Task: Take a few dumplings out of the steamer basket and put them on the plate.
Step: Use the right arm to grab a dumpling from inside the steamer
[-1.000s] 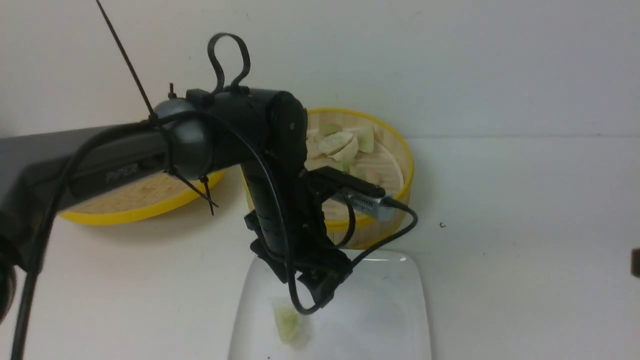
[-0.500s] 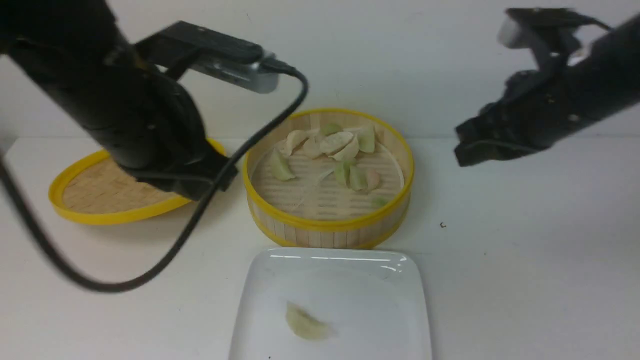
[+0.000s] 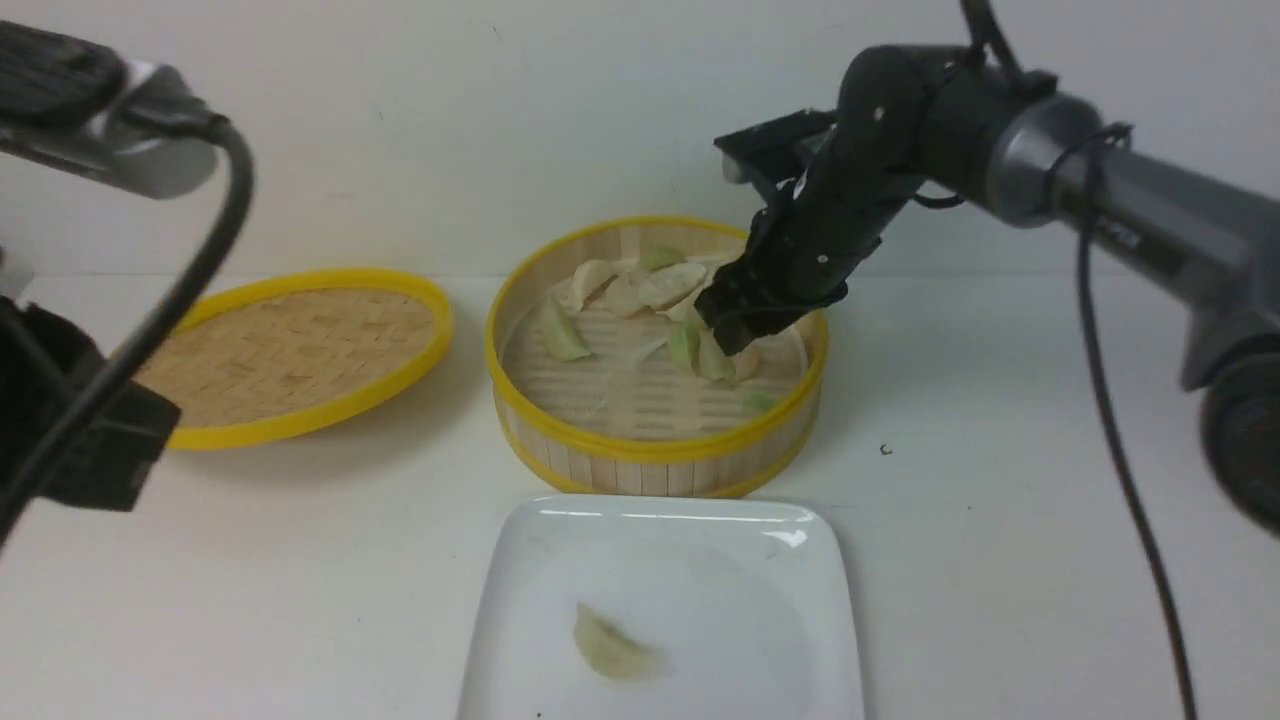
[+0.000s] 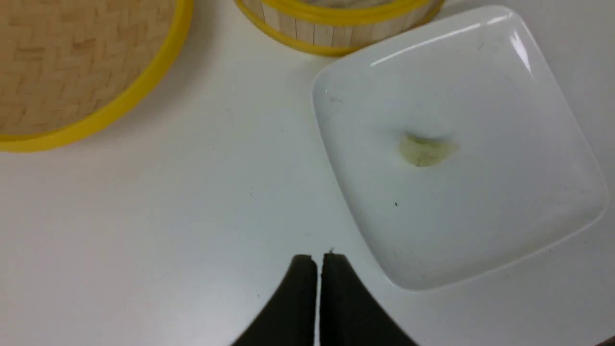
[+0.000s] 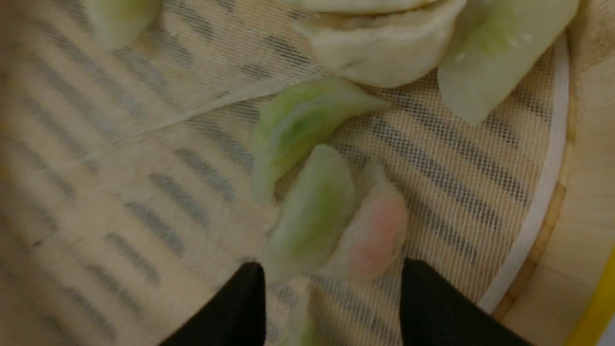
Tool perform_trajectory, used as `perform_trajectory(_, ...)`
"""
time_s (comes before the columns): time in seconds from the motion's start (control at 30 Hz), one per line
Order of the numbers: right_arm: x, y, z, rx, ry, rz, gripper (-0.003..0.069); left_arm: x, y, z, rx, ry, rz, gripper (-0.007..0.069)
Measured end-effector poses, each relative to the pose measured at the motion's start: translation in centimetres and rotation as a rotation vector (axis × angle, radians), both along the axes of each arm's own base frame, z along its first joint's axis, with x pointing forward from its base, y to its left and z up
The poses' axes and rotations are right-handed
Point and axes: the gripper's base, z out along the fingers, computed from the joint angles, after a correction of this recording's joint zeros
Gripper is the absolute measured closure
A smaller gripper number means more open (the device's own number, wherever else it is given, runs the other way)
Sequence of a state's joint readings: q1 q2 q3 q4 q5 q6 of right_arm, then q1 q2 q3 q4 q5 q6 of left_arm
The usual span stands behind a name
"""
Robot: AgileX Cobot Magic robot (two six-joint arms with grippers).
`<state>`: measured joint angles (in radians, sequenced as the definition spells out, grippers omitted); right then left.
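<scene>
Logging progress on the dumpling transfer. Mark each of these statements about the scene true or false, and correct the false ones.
1. One dumpling lies on the plate. True.
2. The left gripper holds a dumpling. False: it is shut on nothing.
3. The right gripper is open over a pinkish dumpling in the steamer basket. True.
4. The lid covers the steamer basket. False: it lies on the table, to the basket's left.

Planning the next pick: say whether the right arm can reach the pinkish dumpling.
Probably yes: the right gripper is open over the pinkish dumpling in the steamer basket, nothing between. A green dumpling touches it, so both may get pinched.
</scene>
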<state>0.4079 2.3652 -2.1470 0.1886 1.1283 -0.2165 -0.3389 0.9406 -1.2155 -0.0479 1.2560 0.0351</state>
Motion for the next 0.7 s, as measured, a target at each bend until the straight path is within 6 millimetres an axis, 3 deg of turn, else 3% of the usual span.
perform_trajectory(0.1, 1.2, 0.0, -1.6, -0.041, 0.011, -0.044, 0.0255, -1.5, 1.0, 0.8, 0.011, -0.063, 0.042, 0.0631)
perform_trajectory(0.3, 1.9, 0.3, -2.6, -0.034, 0.020, -0.073, 0.0256, -3.5, 2.6, 1.7, 0.029, -0.151, 0.132, 0.0631)
perform_trajectory(0.4, 1.9, 0.4, -2.8, -0.025, 0.039, -0.078, 0.0317, -3.9, 3.1, 1.9, 0.046, -0.164, 0.154, 0.0631)
perform_trajectory(0.5, 1.7, 0.6, -3.0, -0.025, 0.060, -0.074, 0.0470, -3.9, 3.1, 1.8, 0.050, -0.160, 0.157, 0.0631)
perform_trajectory(0.53, 1.7, 0.6, -2.9, -0.026, 0.062, -0.070, 0.0489, -3.9, 3.1, 1.7, 0.050, -0.158, 0.161, 0.0631)
perform_trajectory(0.7, 2.0, 0.8, -1.1, -0.001, 0.028, -0.071, 0.0477, -3.8, 3.1, 1.4, 0.056, -0.146, 0.163, 0.0631)
